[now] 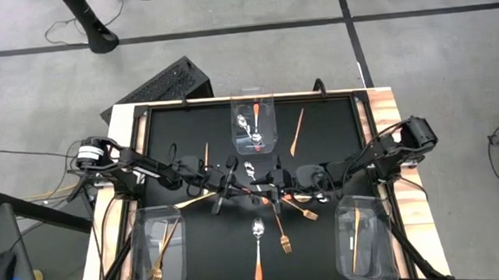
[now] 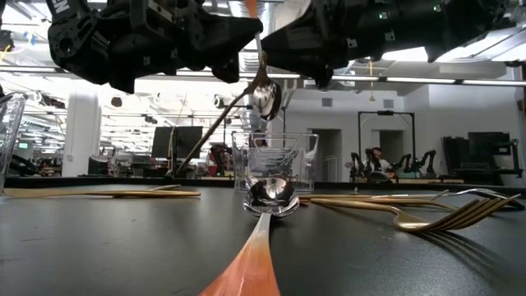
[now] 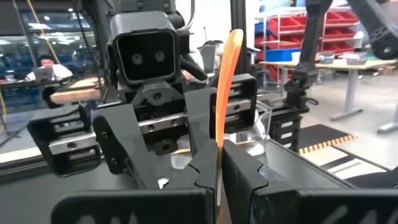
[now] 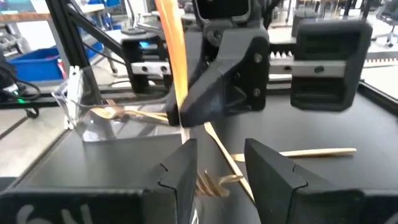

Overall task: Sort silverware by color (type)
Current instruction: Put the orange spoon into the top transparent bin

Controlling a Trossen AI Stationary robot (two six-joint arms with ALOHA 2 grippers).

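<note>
**Spoon held upright between two facing arms, frame centre**

The left gripper (image 3: 219, 180) has its fingers clenched on the spoon (image 3: 225, 87), handle standing vertical, bowl hanging above the counter (image 2: 123, 247). The right gripper (image 4: 217, 168), fingers released, faces it just beside; the bin (image 1: 254, 122) lies toward the upper centre.

Glossy metal spoon (image 2: 265, 200) (orange handle), clear plastic bin (image 1: 254, 122), matt black mat (image 1: 320, 153)

A: High view looked straight down on the whole table (image 1: 232, 132). Low view sat at tabletop level, close behind a spoon (image 2: 269, 197), facing the room.

B: Wrist views faced each other at close range; both showed the orange spoon handle (image 3: 227, 81) between them.
</note>
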